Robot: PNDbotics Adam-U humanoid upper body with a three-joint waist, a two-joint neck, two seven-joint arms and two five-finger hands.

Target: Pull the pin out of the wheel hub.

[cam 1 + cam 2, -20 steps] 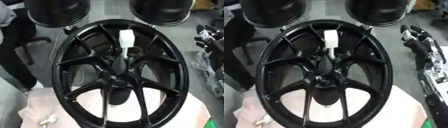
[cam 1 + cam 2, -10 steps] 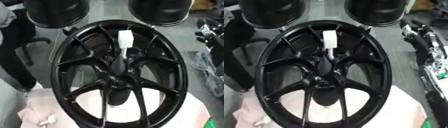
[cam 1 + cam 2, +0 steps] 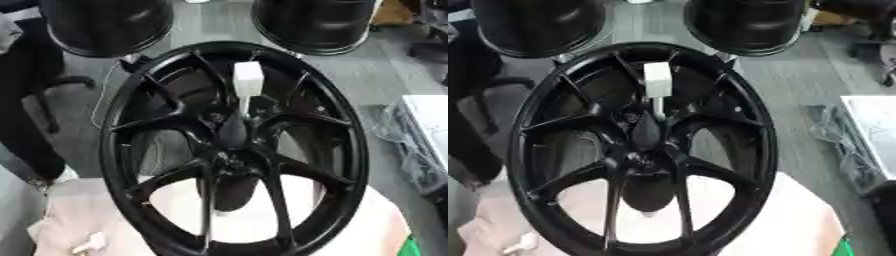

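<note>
Two more black wheels (image 3: 107, 25) stand behind the black wheel hub (image 3: 232, 150), and a pale cloth (image 3: 79, 220) lies under its near edge; a clear plastic bundle (image 3: 411, 150) sits to the right. The white pin (image 3: 247, 87) stands upright just behind the dark cone at the hub's centre, block-shaped head on top, thin shaft pointing down. Neither hand shows, so their state cannot be told.

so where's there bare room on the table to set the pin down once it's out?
Mostly the pale table cloth at the lower right, beside the wheel rim. The lower left corner is narrower, with a small pale object on it. The white-headed pin stands in the hub. Through the lower spokes cloth shows, and the gaps are wide. No hand in view.
</note>
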